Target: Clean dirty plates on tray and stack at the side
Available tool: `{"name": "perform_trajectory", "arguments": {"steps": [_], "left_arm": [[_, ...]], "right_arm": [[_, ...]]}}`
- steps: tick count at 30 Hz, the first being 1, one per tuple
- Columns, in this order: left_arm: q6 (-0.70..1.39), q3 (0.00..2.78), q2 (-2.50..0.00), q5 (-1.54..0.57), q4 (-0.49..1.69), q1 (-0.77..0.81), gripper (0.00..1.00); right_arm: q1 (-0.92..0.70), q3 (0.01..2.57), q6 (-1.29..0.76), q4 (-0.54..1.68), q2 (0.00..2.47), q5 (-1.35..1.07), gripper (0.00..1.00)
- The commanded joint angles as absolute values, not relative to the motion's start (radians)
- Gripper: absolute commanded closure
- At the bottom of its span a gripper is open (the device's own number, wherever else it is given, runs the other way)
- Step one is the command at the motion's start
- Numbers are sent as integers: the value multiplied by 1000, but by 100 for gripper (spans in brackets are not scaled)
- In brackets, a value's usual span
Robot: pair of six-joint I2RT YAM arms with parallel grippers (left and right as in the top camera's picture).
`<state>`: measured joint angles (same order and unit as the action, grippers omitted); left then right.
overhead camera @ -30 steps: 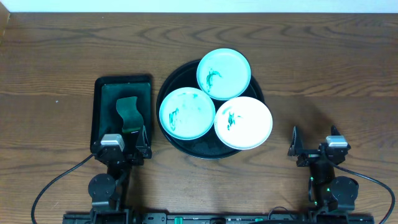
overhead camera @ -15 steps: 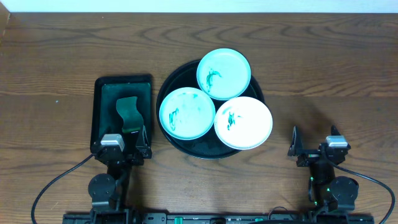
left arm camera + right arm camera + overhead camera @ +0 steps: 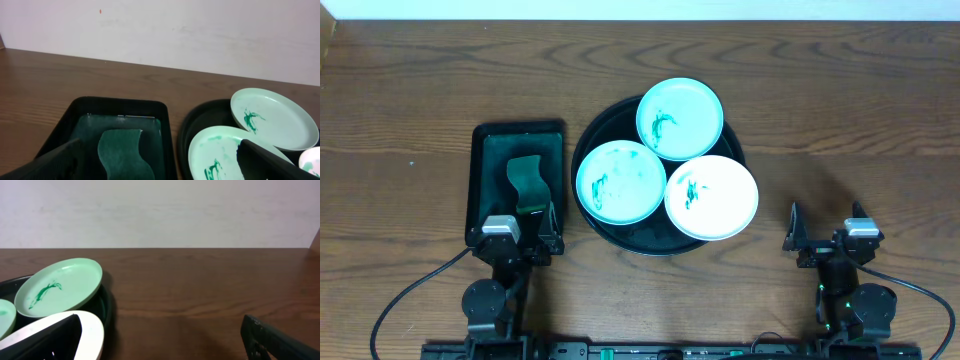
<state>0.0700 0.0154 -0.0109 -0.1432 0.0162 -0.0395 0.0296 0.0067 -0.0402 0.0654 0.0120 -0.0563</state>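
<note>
- nothing is shifting since the earlier frames; both arms are staying parked above the table [image 3: 420, 90].
- the left tool [image 3: 520, 224] is sitting spread wide by the sponge [image 3: 526, 180] in its black bin [image 3: 477, 170].
- the right tool [image 3: 827, 228] is spread too, holding nothing.
- three stained plates [image 3: 679, 119] are lying on the round tray [image 3: 650, 245].

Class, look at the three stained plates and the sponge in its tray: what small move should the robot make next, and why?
Probably bring the left tool forward and down over the sponge. The sponge lies untouched in the rectangular tray, directly ahead of that open, empty tool. All three plates on the round tray show green stains, so wiping cannot start without it.
</note>
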Motion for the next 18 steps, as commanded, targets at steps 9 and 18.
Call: {"name": "perform_trajectory", "arguments": {"steps": [9,18], "left_arm": [[56,4,-4,-157,42,-47,3],[91,31,-22,-195,26,-46,3]], "right_arm": [[31,6,-40,-49,8,-126,1],[31,93,-23,-122,72,-308,1]]}}
